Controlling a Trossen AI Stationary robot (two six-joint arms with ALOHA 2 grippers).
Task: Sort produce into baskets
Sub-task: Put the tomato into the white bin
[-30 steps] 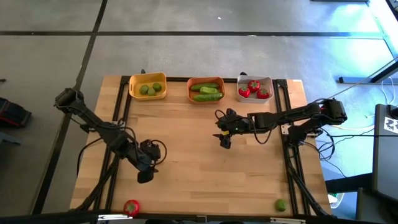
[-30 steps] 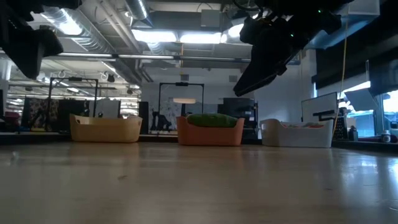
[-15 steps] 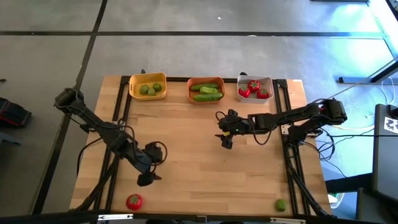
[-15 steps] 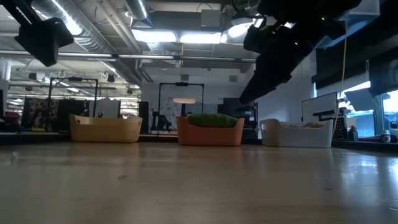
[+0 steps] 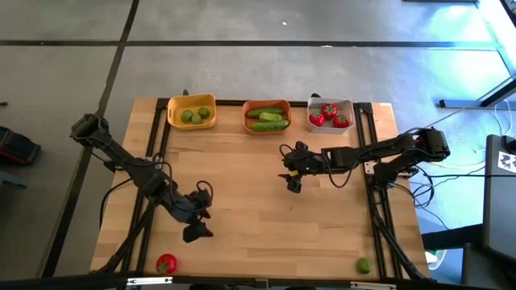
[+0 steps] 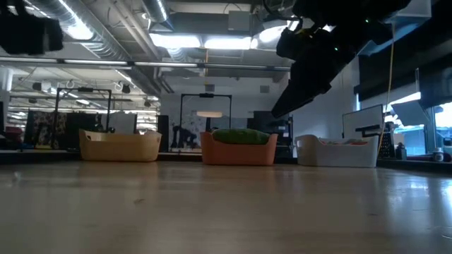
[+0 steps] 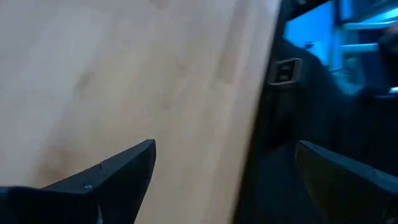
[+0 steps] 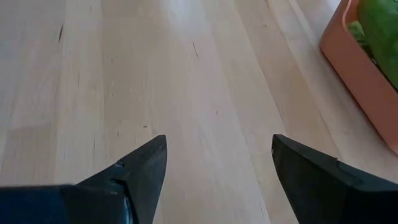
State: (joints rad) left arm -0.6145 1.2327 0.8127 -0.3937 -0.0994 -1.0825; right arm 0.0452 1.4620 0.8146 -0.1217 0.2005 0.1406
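A red tomato [image 5: 166,263] lies on the table near its near edge, left of centre. A light-green lime [image 5: 364,265] lies at the near right corner. My left gripper [image 5: 197,232] is open and empty, hanging a little to the right of the tomato and farther from the near edge; its wrist view [image 7: 224,146] shows only bare wood and the table's edge. My right gripper [image 5: 292,184] is open and empty above the table's middle, near the orange basket [image 8: 367,68]. Three baskets stand along the far edge.
The yellow basket [image 5: 192,111] holds limes, the orange basket [image 5: 267,116] cucumbers, the white basket [image 5: 330,114] tomatoes. In the low view they stand in a row: yellow [image 6: 119,146], orange [image 6: 239,149], white [image 6: 337,152]. Black frame rails run along the table's left and right sides.
My left gripper has gone a little toward the table's near and right edges and has turned toward the right, staying open and empty. My right gripper has shifted slightly in the first half second, then kept still.
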